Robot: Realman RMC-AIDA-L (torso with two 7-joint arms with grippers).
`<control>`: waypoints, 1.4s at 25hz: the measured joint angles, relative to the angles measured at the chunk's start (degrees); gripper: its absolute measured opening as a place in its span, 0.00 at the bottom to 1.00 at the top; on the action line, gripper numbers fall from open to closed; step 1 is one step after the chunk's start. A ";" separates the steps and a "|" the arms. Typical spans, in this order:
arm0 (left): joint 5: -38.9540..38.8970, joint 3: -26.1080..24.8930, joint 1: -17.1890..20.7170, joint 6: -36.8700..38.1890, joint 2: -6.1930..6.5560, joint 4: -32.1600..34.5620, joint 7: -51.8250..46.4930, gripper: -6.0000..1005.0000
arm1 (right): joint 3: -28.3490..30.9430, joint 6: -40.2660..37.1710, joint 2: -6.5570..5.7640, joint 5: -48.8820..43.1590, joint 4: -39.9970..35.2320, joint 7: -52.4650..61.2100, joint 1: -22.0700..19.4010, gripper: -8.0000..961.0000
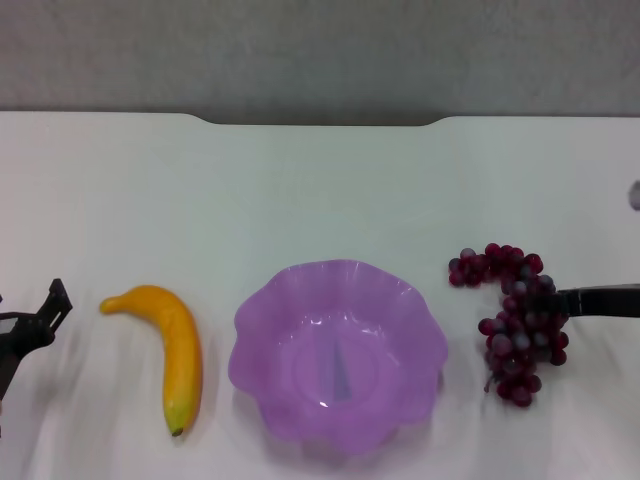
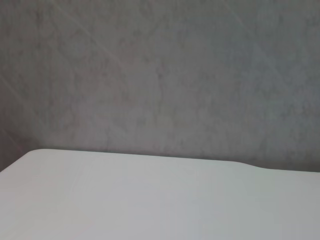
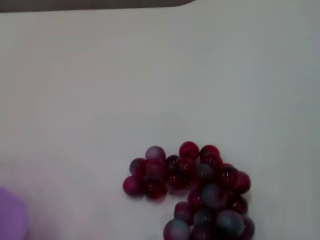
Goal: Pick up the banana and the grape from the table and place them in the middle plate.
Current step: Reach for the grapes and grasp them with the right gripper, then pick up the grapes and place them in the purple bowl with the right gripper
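The banana (image 1: pixel 165 345) lies on the white table (image 1: pixel 300 190), left of the middle plate (image 1: pixel 400 300), its greenish tip toward the front. The purple scalloped plate holds nothing. The grape bunch (image 1: pixel 512 330) lies right of the plate. It also shows in the right wrist view (image 3: pixel 200 192), with a bit of the plate's rim (image 3: pixel 11 217) beside it. My left gripper (image 1: pixel 40 318) is at the far left edge, left of the banana and apart from it. My right gripper (image 1: pixel 560 300) reaches in from the right edge, its dark tip over the grape bunch.
The table's notched far edge (image 1: pixel 320 120) meets a grey wall. The left wrist view shows only bare tabletop (image 2: pixel 150 200) and that wall. A small grey part of my right gripper shows at the right edge.
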 joint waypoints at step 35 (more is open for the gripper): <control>0.38 0.00 -0.21 0.18 -0.09 -0.07 0.00 0.86 | -6.90 -7.49 -0.01 0.80 -7.74 -0.02 2.82 0.78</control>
